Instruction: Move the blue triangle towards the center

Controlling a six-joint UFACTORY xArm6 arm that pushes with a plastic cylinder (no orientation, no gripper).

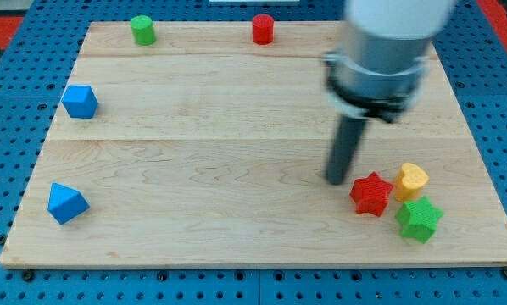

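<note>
The blue triangle [67, 203] lies near the board's bottom left corner. My tip [337, 180] rests on the board right of centre, far to the right of the triangle and not touching it. The tip stands just left of a red star [371, 194], with a small gap between them.
A second blue block [80, 102], cube-like, sits at the left edge above the triangle. A green cylinder [142, 30] and a red cylinder [263, 29] stand at the top edge. A yellow heart [411, 180] and a green star [420, 219] cluster with the red star. The wooden board [194, 127] lies on a blue pegboard.
</note>
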